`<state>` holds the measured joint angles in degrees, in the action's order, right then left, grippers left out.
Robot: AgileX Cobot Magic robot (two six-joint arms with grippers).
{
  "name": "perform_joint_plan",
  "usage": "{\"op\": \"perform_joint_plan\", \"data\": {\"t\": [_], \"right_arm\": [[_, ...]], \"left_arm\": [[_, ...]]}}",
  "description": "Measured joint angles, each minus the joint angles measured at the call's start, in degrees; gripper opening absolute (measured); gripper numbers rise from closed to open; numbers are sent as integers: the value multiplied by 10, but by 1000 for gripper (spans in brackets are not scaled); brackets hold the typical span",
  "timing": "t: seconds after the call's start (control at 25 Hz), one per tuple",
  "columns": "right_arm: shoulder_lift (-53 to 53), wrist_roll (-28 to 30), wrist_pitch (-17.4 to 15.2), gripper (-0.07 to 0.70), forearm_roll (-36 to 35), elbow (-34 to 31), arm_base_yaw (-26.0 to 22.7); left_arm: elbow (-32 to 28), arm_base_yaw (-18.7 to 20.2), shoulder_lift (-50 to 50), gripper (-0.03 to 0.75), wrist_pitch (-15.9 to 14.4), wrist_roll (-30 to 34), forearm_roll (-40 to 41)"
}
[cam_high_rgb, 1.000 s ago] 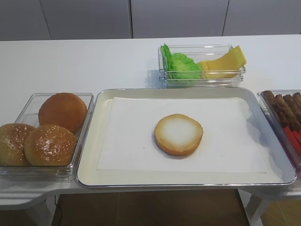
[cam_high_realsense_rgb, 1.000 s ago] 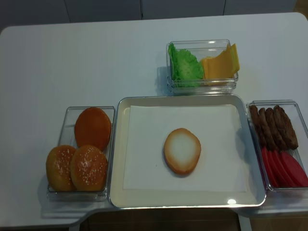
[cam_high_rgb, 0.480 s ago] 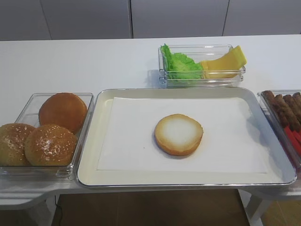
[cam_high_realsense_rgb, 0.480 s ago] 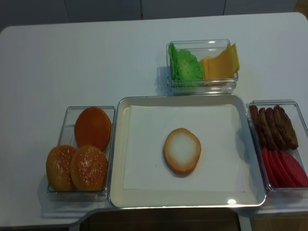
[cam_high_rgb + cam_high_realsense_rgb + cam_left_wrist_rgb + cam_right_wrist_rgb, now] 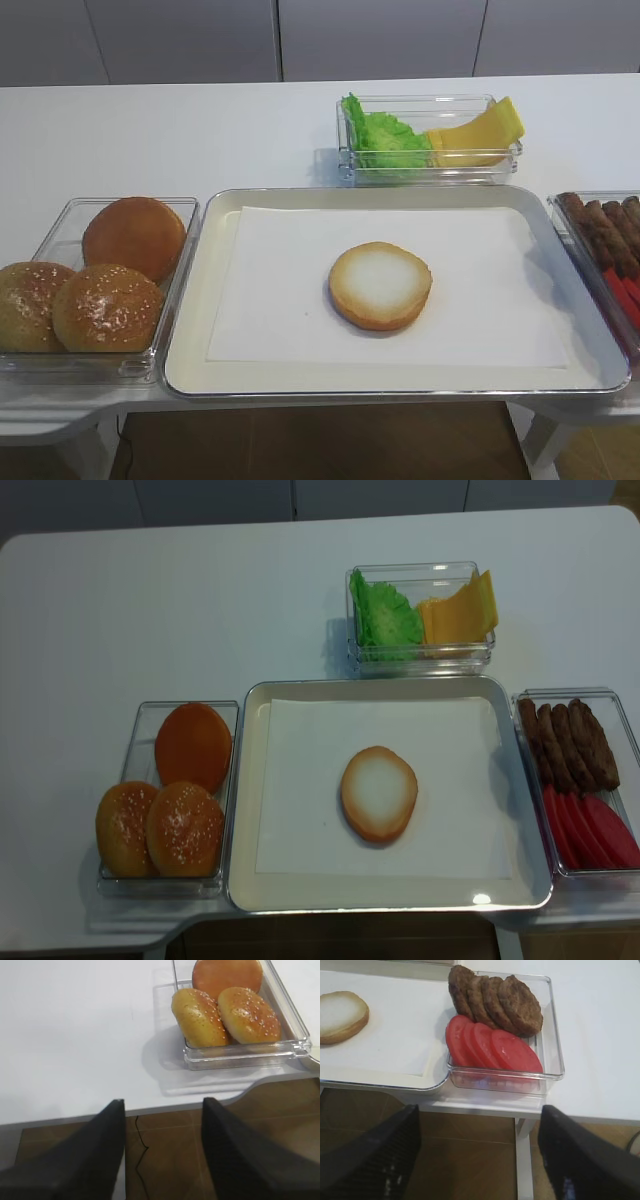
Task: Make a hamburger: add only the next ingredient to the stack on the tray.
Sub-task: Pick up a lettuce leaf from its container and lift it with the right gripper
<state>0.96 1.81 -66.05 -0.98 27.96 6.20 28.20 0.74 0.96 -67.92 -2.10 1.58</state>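
bun mid-tray | lettuce in tub behind tray, bunched beside cheese | right tool released, left tool released, both off surface | risk: pinching several leaves or cheese

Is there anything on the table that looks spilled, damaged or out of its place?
Nothing stands out. The bun bottom lies flat, cut face up, on the paper-lined tray. Lettuce, cheese, whole buns, patties and tomato slices all sit inside their containers.
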Motion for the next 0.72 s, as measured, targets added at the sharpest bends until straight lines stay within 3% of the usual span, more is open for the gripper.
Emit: {"op": "perform_joint_plan", "data": {"t": [0.4, 0.72], "right_arm": [[0, -4, 19, 555, -10, 0, 0], [-11, -83, 60, 552, -91, 6, 0]], "left_arm": [[0, 0, 0, 358, 0, 0, 0], [0, 0, 0, 358, 0, 0, 0]]}}
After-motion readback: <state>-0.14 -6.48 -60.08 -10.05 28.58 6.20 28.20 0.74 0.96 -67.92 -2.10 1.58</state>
